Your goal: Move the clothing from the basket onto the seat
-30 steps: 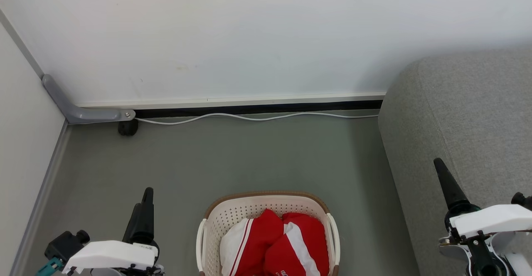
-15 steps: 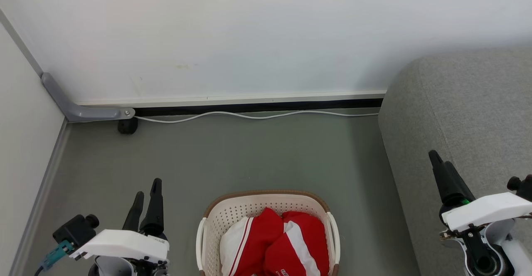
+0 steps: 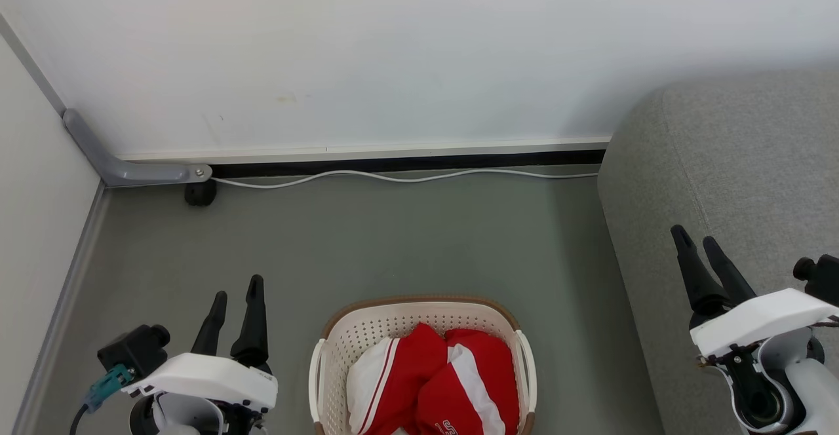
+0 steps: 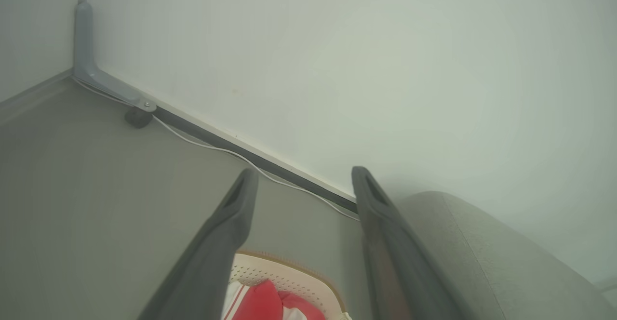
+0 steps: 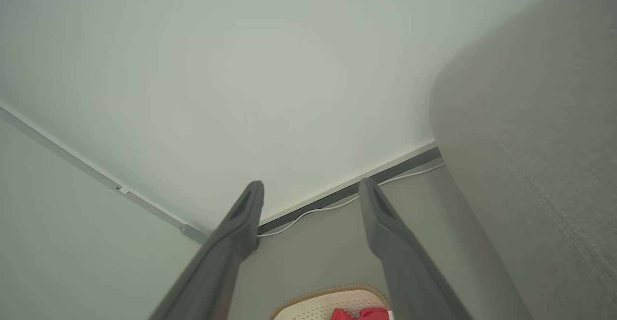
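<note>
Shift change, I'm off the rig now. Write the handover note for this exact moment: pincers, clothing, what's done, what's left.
Left pincer: open, empty, above the floor to the left of the basket.
Right pincer: open, empty, by the near edge of the seat in the head view.
Clothing: red-and-white pieces piled in the basket, untouched.
Done: nothing; no garment on the visible part of the seat.
Left: grasp each piece, lift it out, carry it right onto the seat.
</note>
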Motion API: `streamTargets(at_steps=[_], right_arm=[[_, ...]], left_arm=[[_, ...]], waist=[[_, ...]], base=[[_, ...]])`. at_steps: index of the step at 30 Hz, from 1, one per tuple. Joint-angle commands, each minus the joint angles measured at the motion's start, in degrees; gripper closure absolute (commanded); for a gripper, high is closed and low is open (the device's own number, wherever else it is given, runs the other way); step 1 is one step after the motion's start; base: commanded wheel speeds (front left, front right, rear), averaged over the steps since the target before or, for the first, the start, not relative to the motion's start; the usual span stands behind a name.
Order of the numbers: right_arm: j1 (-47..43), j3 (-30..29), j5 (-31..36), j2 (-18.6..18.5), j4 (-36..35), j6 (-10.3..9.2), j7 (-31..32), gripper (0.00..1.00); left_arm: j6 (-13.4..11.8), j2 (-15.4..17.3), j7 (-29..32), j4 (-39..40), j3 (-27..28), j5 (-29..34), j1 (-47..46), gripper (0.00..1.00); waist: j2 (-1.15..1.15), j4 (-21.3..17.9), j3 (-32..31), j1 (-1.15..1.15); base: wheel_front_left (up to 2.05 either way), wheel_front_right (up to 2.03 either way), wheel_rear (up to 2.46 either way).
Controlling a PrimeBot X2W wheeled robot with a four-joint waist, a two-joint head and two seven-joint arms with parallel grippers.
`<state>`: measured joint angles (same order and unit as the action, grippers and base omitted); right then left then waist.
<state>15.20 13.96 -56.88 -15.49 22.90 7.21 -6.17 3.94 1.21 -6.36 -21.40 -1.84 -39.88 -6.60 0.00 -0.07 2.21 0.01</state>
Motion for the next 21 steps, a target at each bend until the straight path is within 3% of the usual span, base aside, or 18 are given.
streamTargets(at_steps=[1,21], right_arm=[[2.95,1.14,1.51,-1.82,-1.06,0.18,-1.12,0.0],[6.64,6.53,10.62,-5.23,1.42,0.22,-4.48,0.0]], left_arm=[[-0.44,0.9,-0.91,1.13,0.68,2.31,-3.91,0.0],[-1.78,1.23,-4.28,-1.12,-0.77,16.08,-6.49,0.0]], waist=[[0.0,0.01,0.12,0.0],[0.0,-0.11,0.64,0.0]], base=[[0.0,0.0,0.0],[0.0,0.0,0.0]])
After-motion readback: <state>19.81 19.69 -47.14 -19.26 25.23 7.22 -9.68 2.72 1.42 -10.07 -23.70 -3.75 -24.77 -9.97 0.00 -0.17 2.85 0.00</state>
